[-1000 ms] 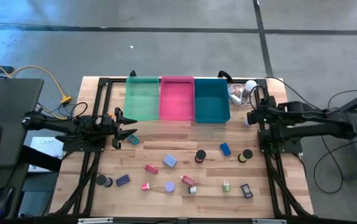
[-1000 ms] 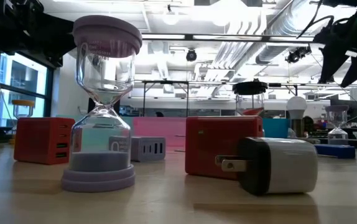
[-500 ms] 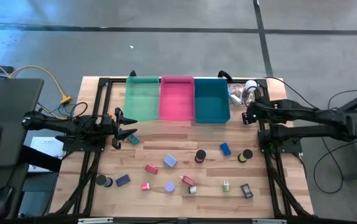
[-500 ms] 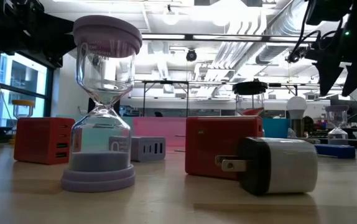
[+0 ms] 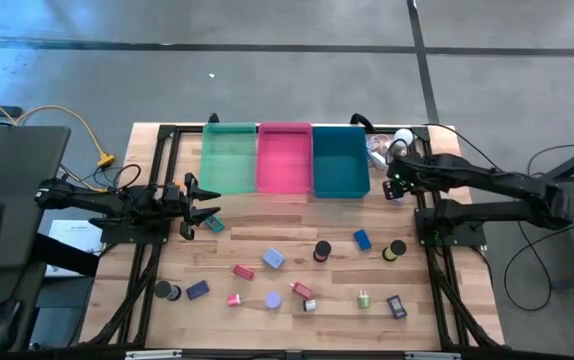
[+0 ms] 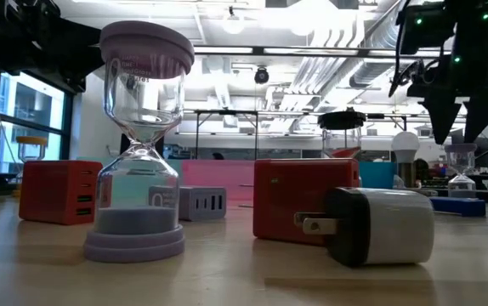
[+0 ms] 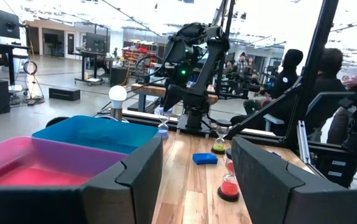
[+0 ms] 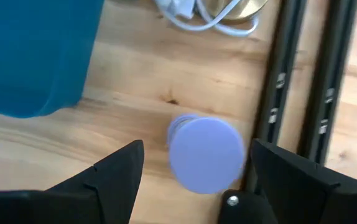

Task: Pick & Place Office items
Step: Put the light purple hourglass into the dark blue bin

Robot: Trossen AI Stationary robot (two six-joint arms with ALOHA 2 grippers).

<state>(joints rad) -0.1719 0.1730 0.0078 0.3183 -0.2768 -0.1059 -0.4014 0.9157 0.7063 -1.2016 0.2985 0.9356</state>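
R gripper (image 8: 191, 171) spread wide, empty — over a lavender hourglass (image 8: 204, 152) by the teal bin (image 5: 340, 160), table's far right corner. L gripper (image 7: 194, 186) parted, empty — near left edge.

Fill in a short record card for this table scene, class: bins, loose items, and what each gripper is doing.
bins: green bin, pink bin, teal bin, side by side at the table's far edge
loose items: small office items scattered on the near half, including a lavender-topped hourglass
left gripper: open, holding nothing, near the green bin
right gripper: open, directly above the hourglass, beside the teal bin
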